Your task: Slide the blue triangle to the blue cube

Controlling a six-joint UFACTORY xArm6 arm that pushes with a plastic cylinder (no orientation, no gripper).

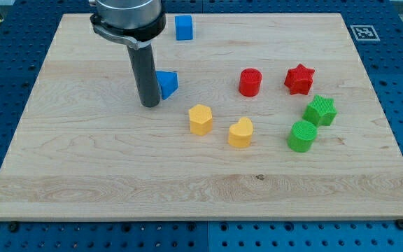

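Blue is the colour you want to look for: the blue triangle [167, 83] sits on the wooden bench [117, 175], a bit up and to the view's left of the middle. My tip [150, 104] is right beside it, on its left side, and looks like it is touching it or almost touching it. You see no claw here, only a straight dark rod, so nothing is held. The blue cube [183, 27] is near the view's top edge, up and a little to the right of the triangle, well apart from it. A red cylinder [250, 82] and a red star [299, 79] sit to the view's right. Lower down you see a yellow hexagon [200, 119], a yellow heart [241, 132], a green star [320, 110] and a green cylinder [302, 135].
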